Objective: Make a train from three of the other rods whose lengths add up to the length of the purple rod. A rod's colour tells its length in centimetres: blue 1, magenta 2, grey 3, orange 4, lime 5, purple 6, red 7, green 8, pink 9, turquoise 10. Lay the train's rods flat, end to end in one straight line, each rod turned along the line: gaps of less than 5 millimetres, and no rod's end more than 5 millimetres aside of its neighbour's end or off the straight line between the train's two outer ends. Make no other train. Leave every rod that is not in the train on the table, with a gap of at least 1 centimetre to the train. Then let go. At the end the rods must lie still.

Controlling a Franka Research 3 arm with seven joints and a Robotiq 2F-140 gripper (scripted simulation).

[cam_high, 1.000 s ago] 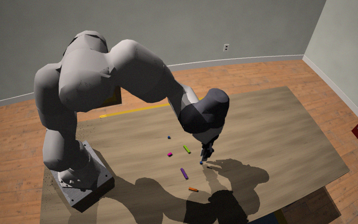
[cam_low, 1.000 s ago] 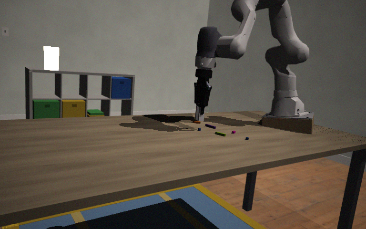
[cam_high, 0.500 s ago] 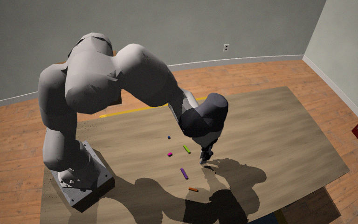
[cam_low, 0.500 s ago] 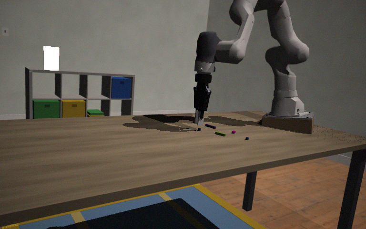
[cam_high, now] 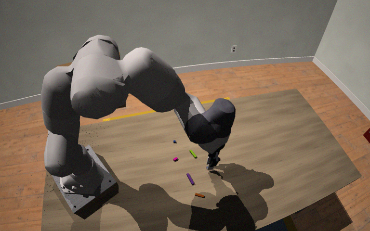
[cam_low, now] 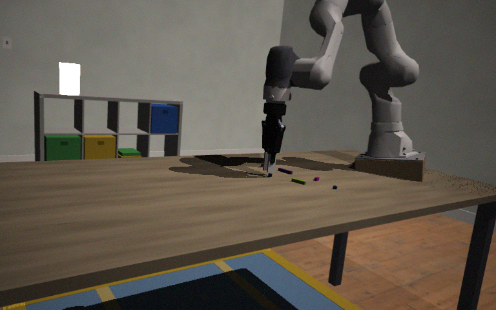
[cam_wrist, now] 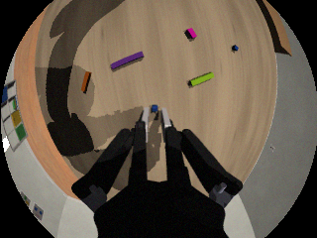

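Observation:
My gripper (cam_high: 210, 165) points straight down, its tips just above the table, and also shows in the side view (cam_low: 268, 167). Its fingers stand a narrow gap apart and hold nothing. A small blue rod (cam_low: 269, 175) lies on the table right under the tips; in the wrist view it sits between the fingertips. The purple rod (cam_high: 190, 178) lies nearer the front. An orange rod (cam_high: 199, 195) lies beyond it. A lime rod (cam_high: 192, 153), a magenta rod (cam_high: 175, 159) and a second blue rod (cam_high: 174, 141) lie to the gripper's left.
The robot's base (cam_high: 81, 187) stands at the table's left edge. All rods lie apart from one another in the table's middle. A shelf with coloured boxes (cam_low: 106, 128) stands far behind the table.

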